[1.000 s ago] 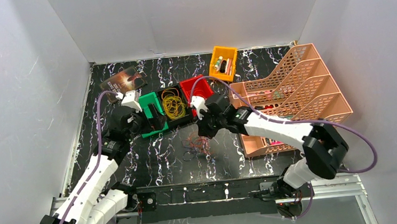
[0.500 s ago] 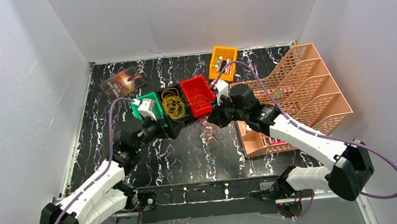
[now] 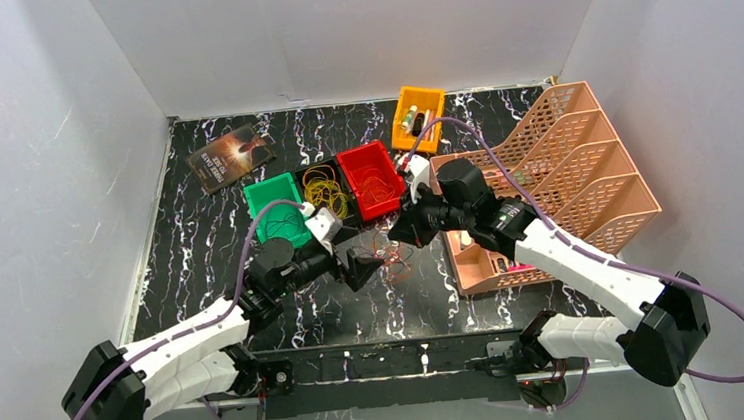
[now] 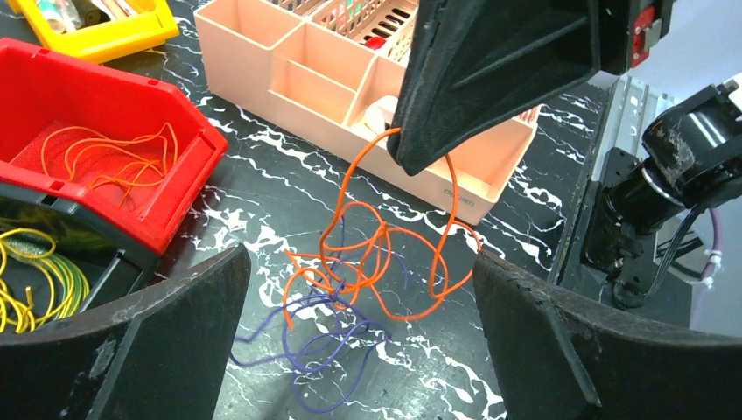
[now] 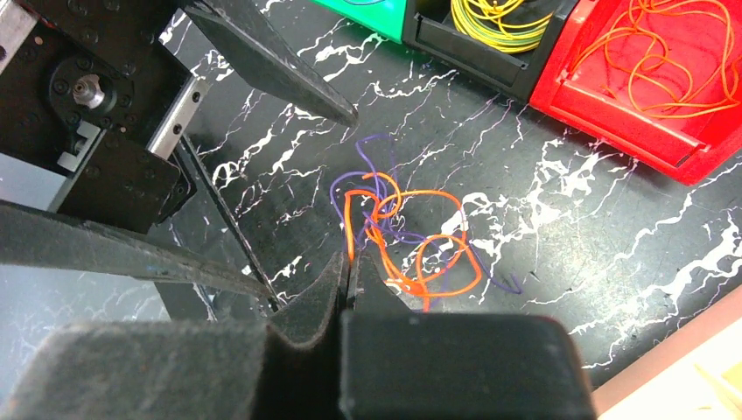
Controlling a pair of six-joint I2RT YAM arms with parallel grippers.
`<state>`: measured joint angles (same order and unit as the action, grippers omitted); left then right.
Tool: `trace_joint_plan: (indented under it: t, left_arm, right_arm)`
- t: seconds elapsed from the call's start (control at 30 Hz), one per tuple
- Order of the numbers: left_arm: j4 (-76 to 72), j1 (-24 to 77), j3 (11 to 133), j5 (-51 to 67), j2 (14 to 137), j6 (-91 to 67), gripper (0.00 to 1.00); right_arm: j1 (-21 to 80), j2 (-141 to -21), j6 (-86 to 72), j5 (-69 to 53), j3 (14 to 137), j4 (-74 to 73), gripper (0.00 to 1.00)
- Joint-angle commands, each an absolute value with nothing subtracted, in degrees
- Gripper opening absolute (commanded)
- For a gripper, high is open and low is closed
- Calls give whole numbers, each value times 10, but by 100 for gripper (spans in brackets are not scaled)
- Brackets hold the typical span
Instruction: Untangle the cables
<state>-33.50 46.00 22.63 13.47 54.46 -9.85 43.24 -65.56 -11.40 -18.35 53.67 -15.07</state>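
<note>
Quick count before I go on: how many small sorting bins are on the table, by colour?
Green bin: 1
Black bin: 1
Red bin: 1
Yellow bin: 1
Total: 4

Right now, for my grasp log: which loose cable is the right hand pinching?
The orange cable: it rises into the shut right hand, while the purple cable lies on the table.

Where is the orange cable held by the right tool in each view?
Top external: orange cable at centre, nearer than the red bin.
Left wrist: orange cable at centre, hanging from the right tool.
Right wrist: orange cable at centre, beyond the shut tips.
Shared landmark: the red bin.
</note>
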Motion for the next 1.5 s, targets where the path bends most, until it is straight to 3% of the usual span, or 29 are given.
trace_joint_plan:
  t: [0.0,0.8,1.0,1.1,1.27,1.4,1.47]
  left_arm:
    - [-396,477,243,128,555,-46,98]
    - [-483,509,260,238,624,57,98]
    - [-489,510,265,200,639,65,98]
    - [-498,510,270,193,656,66,87]
    - [-498,511,270,204,685,58,55]
    - [-500,512,251,189,687,29,47]
    - [-501,512,243,187,689,16,36]
  right_arm:
    - [431,-655,-111,-204,558,-144,0]
    - [431,-624,-100,-278,594,-164,0]
    - [431,-623,-93,-321,601,-173,0]
    - [432,-615,-98,-328,604,-167,0]
    - [431,-599,-112,-324,633,-158,0]
    - [431,-583,-114,-298,667,-169,0]
    - [431,-574,-113,-283,682,-178,0]
